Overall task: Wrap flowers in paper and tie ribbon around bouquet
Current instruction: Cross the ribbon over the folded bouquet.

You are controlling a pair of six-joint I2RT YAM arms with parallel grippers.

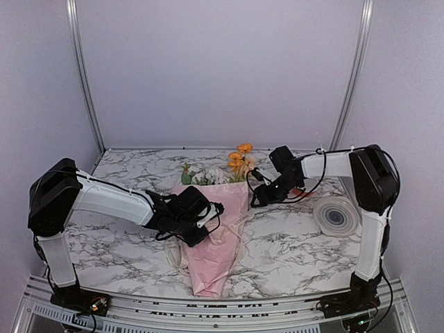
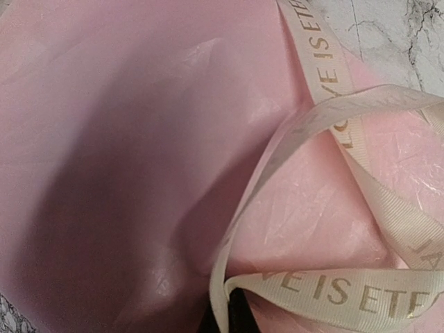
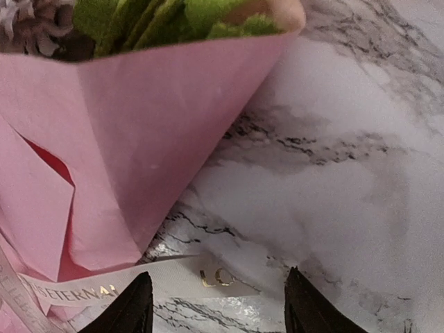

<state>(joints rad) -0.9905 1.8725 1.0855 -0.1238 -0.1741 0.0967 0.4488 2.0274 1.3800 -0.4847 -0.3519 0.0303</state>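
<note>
ribbed cream ribbon loops over crinkly pink paper.

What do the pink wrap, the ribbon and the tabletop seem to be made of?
The wrap: thin matte paper, creased and crinkled. The ribbon: woven fabric, probably grosgrain, fine ribs with gold printed letters. The tabletop: marble-patterned, glossy; real stone or printed laminate, I cannot tell.

Left jaws shut, right jaws standing apart
</note>
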